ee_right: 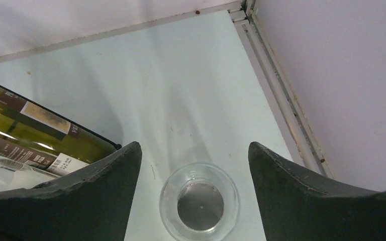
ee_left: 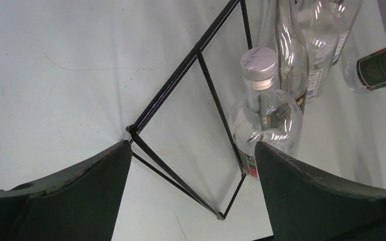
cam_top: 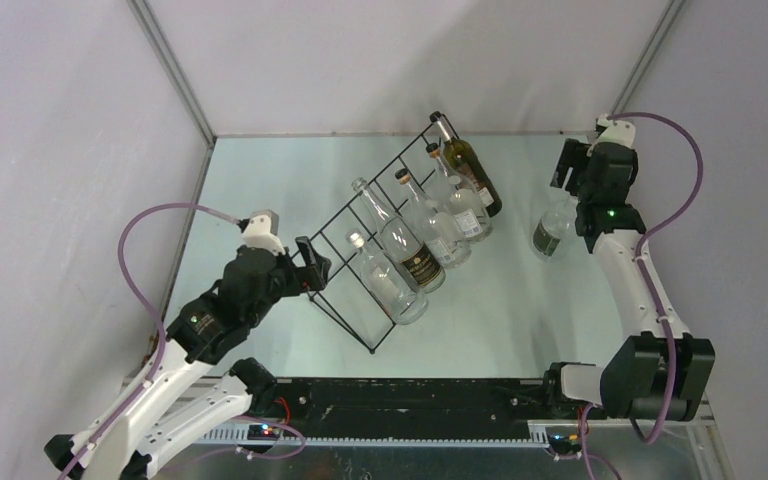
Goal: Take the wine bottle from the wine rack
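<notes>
**A:** What fills most of the overhead view?

**B:** A pale table (cam_top: 260, 180) takes up the middle. Two white-and-black arms rise from the bottom edge. The left arm (cam_top: 195, 335) bends toward centre-left, and the right arm (cam_top: 645, 280) stretches up the right side.

**A:** Where is the rack?

**B:** The rack (cam_top: 356, 197) is a long black wire frame running diagonally from top centre down to lower centre. In it lie five bottles (cam_top: 440, 240) side by side, necks toward the upper left. A green bottle (cam_top: 477, 180) is at the top end, and the other four are clear.

**A:** And the bottle that is off the rack?

**B:** The lone bottle (cam_top: 552, 230) is clear with a dark label. It sits on the table right of centre, near the rack's top end but apart from it. The right wrist camera sees it end-on, as a glass ring at bottom centre.

**A:** What are the fingers doing?

**B:** The right fingers (ee_right: 291, 191) are spread wide, one on each side of that ring, with a gap on both sides. They grip nothing. The left fingers (ee_left: 95, 186) are also wide apart and empty. The rack's lower corner lies between them, with a silver cap (ee_left: 259, 59) just above. I cannot tell whether the tip at lower left touches the wire.
</notes>
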Available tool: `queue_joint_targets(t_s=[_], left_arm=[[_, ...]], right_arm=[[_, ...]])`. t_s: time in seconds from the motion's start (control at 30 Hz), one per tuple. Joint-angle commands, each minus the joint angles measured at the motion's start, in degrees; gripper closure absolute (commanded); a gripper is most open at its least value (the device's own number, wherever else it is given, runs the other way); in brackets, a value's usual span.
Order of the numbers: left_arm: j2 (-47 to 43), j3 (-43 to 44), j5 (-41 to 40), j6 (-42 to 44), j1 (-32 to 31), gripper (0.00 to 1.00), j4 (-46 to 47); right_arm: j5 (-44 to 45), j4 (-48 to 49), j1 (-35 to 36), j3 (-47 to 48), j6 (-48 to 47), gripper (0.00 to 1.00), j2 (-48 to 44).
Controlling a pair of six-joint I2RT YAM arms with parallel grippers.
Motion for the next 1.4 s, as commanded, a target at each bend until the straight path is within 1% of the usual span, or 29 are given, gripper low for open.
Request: queue_joint_targets(t_s=[0.0,0.1,0.2,0.37,0.5,0.67,0.83,0.93,1.03,1.2,1.37], left_arm=[[0.05,-0.18,-0.17,-2.99,-0.41,0.01,1.76],[0.63,-0.95,0.05,-4.87,-0.41,0.03,2.26],[0.83,-1.31,-0.8,-7.43,-0.38,0.09,1.63],[-0.16,-1.78,-4.87,-10.52,-0.34,0.16,-1.6],[-0.31,-2.49,-5.19,-11.56,-0.4,0.2,-0.93],[2.01,-2.38,-4.72,-11.67,-0.41,0.25,0.75],[3.12,-4.01,-5.1,-12.4,-0.41,0.33,2.54],[4.03,-4.4,-5.56,-12.38,-0.41,0.38,3.55],[5.44,-3.94,-6.75,-11.97,-0.13,0.4,3.67],[7.74,-2.63,-6.08,-10.36,2.63,0.41,4.82],[9.53,-2.55,-1.83,-8.05,8.63,0.43,8.44]], right_arm=[[0.75,1.04,-0.23,2.06,0.05,0.18,-5.24],[1.08,0.64,-0.23,2.07,-0.37,0.18,-8.41],[1.39,0.3,-0.18,2.03,-0.68,0.18,-13.12],[2.57,-1.1,0.05,3.07,-0.56,0.19,-19.18],[2.46,-2.55,0.53,4.66,0.58,0.19,-20.95],[2.02,-2.53,1.92,4.95,2.3,0.19,-23.29],[1.25,-3.77,2.97,6.43,3.74,0.2,-24.27],[1.51,-4.56,5.35,7.11,3.8,0.21,-25.09],[2.18,-5.0,7.59,7.1,3.61,0.21,-26.16],[4.06,-6.65,11.18,7.12,2.48,0.21,-26.8],[5.61,-8.86,15.2,7.12,2.11,0.22,-26.77]])
